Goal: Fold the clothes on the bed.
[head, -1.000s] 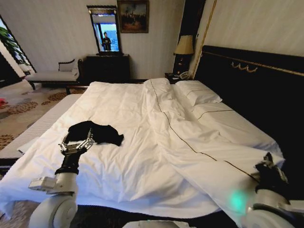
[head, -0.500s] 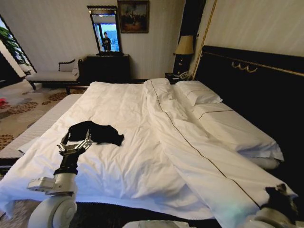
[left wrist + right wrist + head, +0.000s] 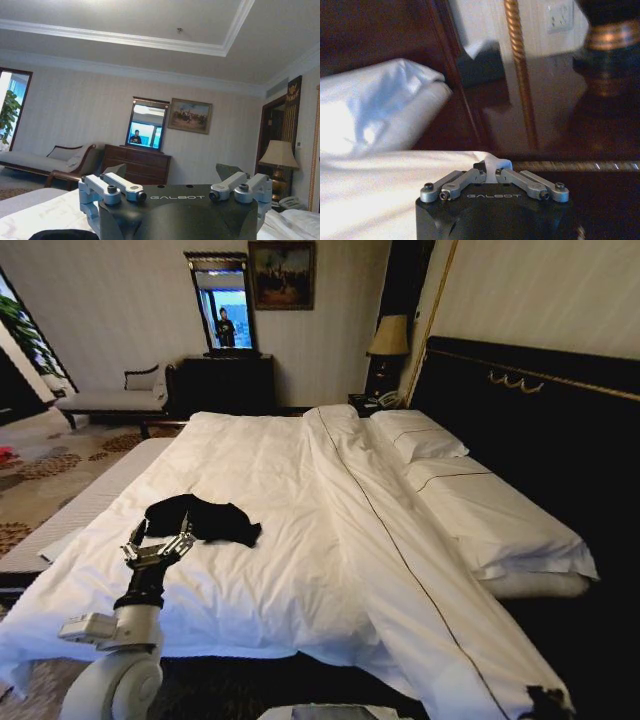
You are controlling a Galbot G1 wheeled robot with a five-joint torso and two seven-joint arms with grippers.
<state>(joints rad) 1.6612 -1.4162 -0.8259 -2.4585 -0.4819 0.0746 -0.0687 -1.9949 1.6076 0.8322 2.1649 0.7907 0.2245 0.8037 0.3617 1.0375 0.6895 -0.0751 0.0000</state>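
Your left gripper (image 3: 160,538), fingers spread, hovers at the near edge of the clothes (image 3: 200,517) (crumpled lengthwise across the bed (image 3: 300,490)); your right gripper (image 3: 494,175) pinches the duvet (image 3: 380,170) far from the clothes.

Black GALBOT-marked claw (image 3: 177,187) bodies, silver screwed linkages, white rounded arm joints.

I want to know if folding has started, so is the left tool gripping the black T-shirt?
No, the left tool hovers open at the near edge of the black T-shirt, which lies crumpled on the bed.
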